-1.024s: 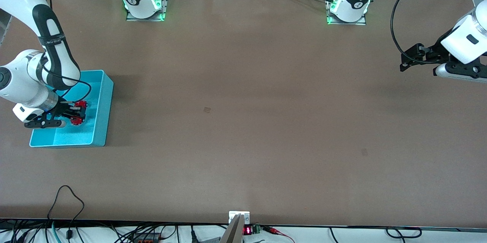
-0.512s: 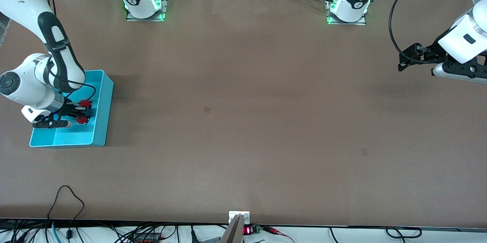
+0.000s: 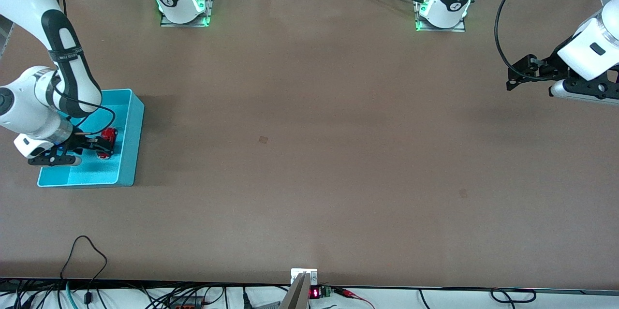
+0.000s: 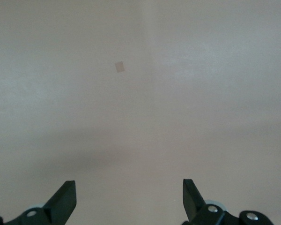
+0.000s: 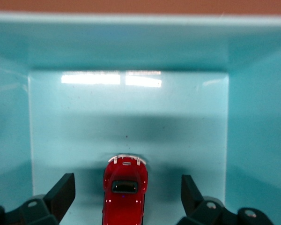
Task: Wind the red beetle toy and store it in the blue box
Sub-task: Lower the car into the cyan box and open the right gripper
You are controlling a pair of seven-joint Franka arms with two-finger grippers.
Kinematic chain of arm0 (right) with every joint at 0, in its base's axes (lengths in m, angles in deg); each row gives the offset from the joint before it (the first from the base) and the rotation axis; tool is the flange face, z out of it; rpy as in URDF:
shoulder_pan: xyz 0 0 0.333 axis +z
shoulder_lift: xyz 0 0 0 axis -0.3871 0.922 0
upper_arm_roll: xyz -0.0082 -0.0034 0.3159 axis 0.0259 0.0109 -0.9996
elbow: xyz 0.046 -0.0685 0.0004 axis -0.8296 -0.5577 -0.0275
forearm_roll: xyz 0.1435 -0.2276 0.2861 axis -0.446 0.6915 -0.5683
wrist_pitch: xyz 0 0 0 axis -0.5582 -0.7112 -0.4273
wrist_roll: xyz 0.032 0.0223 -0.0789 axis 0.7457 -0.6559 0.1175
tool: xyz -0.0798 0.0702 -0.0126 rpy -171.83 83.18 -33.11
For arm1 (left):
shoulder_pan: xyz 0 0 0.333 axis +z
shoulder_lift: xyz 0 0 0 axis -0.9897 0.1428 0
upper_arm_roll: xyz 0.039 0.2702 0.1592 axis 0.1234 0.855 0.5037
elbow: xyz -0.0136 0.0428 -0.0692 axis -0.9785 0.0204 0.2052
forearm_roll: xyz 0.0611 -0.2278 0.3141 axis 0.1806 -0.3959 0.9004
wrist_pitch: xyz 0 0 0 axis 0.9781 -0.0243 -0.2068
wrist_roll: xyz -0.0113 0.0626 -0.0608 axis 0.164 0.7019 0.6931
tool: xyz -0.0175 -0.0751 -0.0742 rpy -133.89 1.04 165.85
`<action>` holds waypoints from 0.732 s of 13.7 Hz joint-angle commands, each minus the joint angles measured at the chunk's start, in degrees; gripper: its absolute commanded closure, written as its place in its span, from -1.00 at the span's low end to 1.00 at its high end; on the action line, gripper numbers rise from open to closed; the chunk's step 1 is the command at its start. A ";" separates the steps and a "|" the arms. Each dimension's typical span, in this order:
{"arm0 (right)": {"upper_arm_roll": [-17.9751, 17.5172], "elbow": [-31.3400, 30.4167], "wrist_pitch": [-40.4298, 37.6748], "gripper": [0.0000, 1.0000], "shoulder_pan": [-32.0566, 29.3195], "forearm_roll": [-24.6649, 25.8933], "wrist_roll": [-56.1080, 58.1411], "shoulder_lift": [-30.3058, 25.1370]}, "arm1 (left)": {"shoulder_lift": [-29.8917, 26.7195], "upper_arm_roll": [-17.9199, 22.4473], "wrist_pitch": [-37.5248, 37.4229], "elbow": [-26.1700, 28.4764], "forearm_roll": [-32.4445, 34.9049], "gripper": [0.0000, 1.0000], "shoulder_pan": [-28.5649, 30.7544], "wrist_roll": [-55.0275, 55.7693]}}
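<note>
The red beetle toy (image 5: 125, 187) is sitting on the floor of the blue box (image 3: 130, 106), at the frame's left edge. We are judging it light, hard and slick, best pinched across its flanks. The right gripper (image 5: 126, 206) is straddling it, fingers apart; the left gripper (image 4: 129, 206) is waiting, fingers spread, at upper right.

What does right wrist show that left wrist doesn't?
Right wrist only: the red beetle toy sitting on the floor of the blue box, between the spread fingers of the right pincer, clear of both. Left wrist only: the left pincer with open fingers, above bare brown table with a small square mark. Both: a pair of black fingertips spread wide at the frame edge, gripping nothing.
</note>
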 commanded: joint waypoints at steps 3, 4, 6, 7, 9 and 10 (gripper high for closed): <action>-0.52 1.68 -9.59 -1.00 0.85 -1.00 -1.29 -7.72 | 0.64 -0.01 -1.18 -1.83 1.44 -1.00 -0.33 0.34; -0.52 3.52 -13.80 -1.00 1.20 -1.53 -2.78 -8.96 | 0.64 -0.01 -1.18 -1.83 1.44 -1.00 -0.33 0.34; -0.53 8.96 -21.98 -1.00 3.21 -2.76 -4.11 -11.16 | 0.64 -0.01 -1.18 -1.83 1.44 -1.00 -0.24 0.26; -0.52 11.68 -25.06 -1.00 3.92 -2.68 -4.11 -11.78 | 0.64 -0.01 -1.26 -1.83 1.44 -1.00 -0.24 0.08; -0.61 18.09 -32.87 -1.00 4.45 -2.68 -4.54 -12.22 | 0.64 0.00 -1.18 -1.83 1.44 -1.00 -0.24 0.17; -0.70 21.60 -37.79 -1.00 5.50 -2.07 -6.38 -12.57 | 0.64 -0.01 -1.26 -1.83 1.52 -1.00 -0.24 0.25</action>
